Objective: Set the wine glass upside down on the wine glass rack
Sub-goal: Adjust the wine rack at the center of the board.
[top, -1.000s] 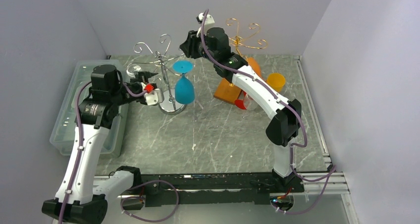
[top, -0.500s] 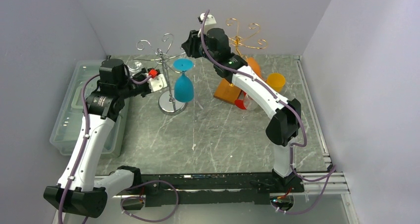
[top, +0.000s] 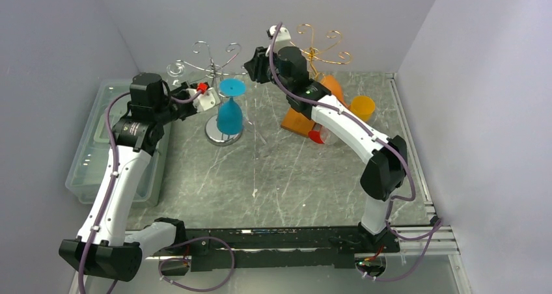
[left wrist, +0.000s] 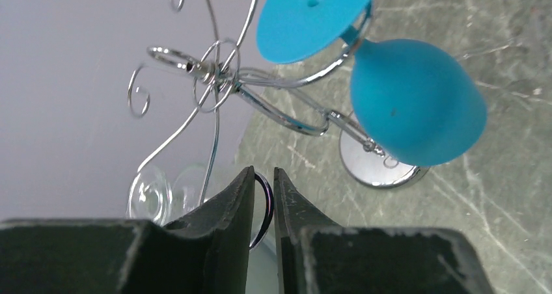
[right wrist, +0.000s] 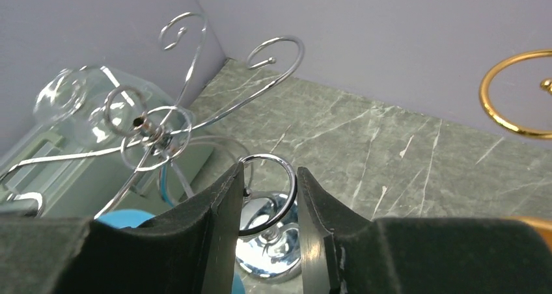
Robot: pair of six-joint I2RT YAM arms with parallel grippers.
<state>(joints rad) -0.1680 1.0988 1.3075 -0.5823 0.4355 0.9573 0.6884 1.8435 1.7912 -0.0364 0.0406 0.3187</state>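
Plastic bin: clear plastic bin (top: 91, 167) on the left edge of the tabletop (top: 280, 177), unmoved.
Clear glass: the clear glass (top: 176, 68) sits by the rack's leftmost curl, higher in the overhead view than a second ago.
Left pincer: the left pincer (left wrist: 263, 177) was wider and high beside the rack's post. Now it is at the left arm, fingers nearly together, with a thin dark ring (left wrist: 269, 200) in the slit. Whether they pinch it cannot be told.
Rack: the silver wine glass rack (top: 221, 139) has its base slightly further left and its curls swung round.
Wine glass: the blue wine glass (top: 230, 118) hangs upside down from a rack arm, carried leftward with it.
Right pincer: the right pincer (right wrist: 267, 177) is part closed on a rack loop (right wrist: 268, 156), slightly further right than before.
Gold rack: the gold rack (top: 319, 50) is behind, unchanged.
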